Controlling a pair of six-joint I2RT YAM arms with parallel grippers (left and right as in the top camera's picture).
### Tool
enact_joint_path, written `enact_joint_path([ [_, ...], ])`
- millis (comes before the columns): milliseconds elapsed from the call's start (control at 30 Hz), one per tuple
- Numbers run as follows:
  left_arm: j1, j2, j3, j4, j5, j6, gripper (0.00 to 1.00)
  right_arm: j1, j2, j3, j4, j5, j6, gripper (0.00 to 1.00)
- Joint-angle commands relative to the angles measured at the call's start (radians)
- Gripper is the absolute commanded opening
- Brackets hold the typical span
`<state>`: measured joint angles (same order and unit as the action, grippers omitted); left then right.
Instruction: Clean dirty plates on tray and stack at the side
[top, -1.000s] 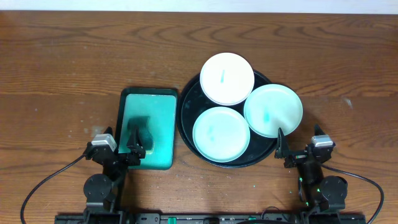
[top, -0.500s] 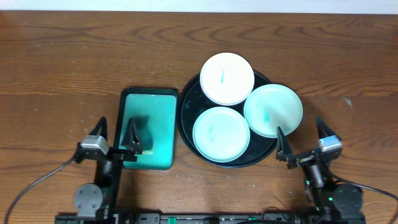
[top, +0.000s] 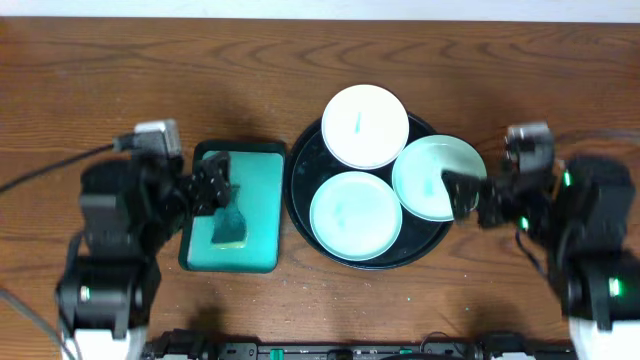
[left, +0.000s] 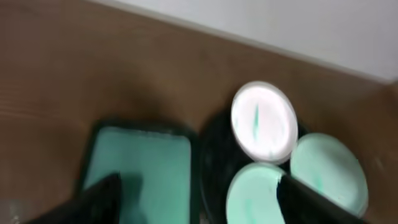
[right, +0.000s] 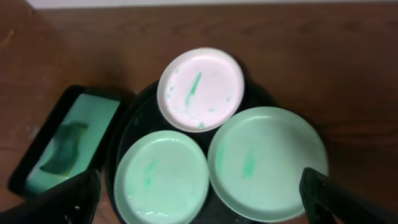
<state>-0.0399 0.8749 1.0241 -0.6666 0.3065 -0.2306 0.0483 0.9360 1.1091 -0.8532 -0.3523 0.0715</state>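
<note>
Three plates lie on the round black tray (top: 303, 180): a white plate (top: 365, 125) with a teal streak at the back, a pale green plate (top: 355, 215) at the front and a pale green plate (top: 438, 177) at the right. My left gripper (top: 211, 186) is open and empty above the left part of the teal tray. My right gripper (top: 461, 193) is open and empty above the right plate's right edge. The right wrist view shows the white plate (right: 200, 87), the front plate (right: 160, 177) and the right plate (right: 267, 162) between its open fingers (right: 199, 205).
A teal rectangular tray (top: 250, 175) with a dark rim lies left of the black tray and holds a dark teal sponge (top: 228, 228). It also shows in the left wrist view (left: 143, 168) and the right wrist view (right: 87, 112). Brown wooden table all around.
Both arms have lifted from the table's front edge and moved toward the back. The left gripper is now over the teal tray, the right over the right plate. The plates have not moved.
</note>
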Motion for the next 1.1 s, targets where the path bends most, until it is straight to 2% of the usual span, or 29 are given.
enact_joint_path([
  [0,0.005,0.069,0.088,-0.086,0.068,0.013,0.80,0.005,0.109,0.036,-0.018,-0.119,0.044,0.99],
  [133,0.005,0.078,0.090,-0.117,0.068,0.009,0.79,0.025,0.229,0.029,-0.033,-0.212,0.043,0.99],
  [200,0.005,0.076,0.090,-0.141,0.068,0.009,0.80,0.062,0.291,0.010,-0.061,-0.158,0.045,0.90],
  [300,0.005,0.076,0.090,-0.164,0.068,0.009,0.80,0.143,0.391,-0.036,-0.084,-0.021,0.100,0.65],
  [433,0.005,0.076,0.090,-0.179,0.068,0.010,0.80,0.239,0.536,-0.108,-0.047,0.117,0.207,0.58],
  [533,0.005,0.085,0.090,-0.207,0.019,0.012,0.80,0.266,0.633,-0.140,0.024,0.114,0.216,0.49],
  [733,0.004,0.166,0.086,-0.296,0.000,0.009,0.80,0.297,0.782,-0.165,0.120,0.115,0.303,0.27],
  [833,0.004,0.222,0.086,-0.333,0.045,0.010,0.80,0.317,0.835,-0.166,0.163,0.117,0.303,0.15],
  [933,0.004,0.285,0.073,-0.340,0.019,0.008,0.78,0.320,0.850,-0.165,0.183,0.137,0.304,0.01],
  [1067,0.004,0.396,0.048,-0.341,-0.072,-0.083,0.70,0.320,0.848,-0.165,0.194,0.284,0.362,0.01],
])
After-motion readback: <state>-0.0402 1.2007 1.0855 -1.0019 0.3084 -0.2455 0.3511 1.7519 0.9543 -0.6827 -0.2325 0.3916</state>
